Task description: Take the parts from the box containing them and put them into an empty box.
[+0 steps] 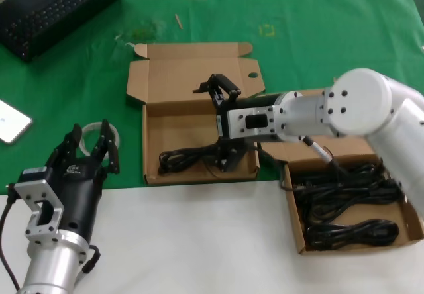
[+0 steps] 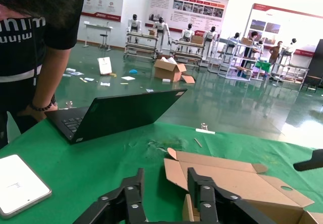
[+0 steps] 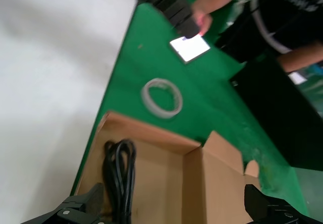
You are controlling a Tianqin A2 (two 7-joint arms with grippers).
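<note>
Black looped cord (image 1: 189, 157) lies directly under the right gripper (image 1: 224, 89), inside the receiving box (image 1: 151, 118); its fingers stand spread, empty. Remaining cords (image 1: 348, 201), light, limp and tangle-prone, suit a mid-bundle pinch. Left gripper (image 1: 87, 145) idles spread.

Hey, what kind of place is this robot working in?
Probably a robotics lab or demonstration hall: humanoid robots stand in rows at workstations, wall posters hang behind them, and a laptop sits on the green-covered table.
</note>
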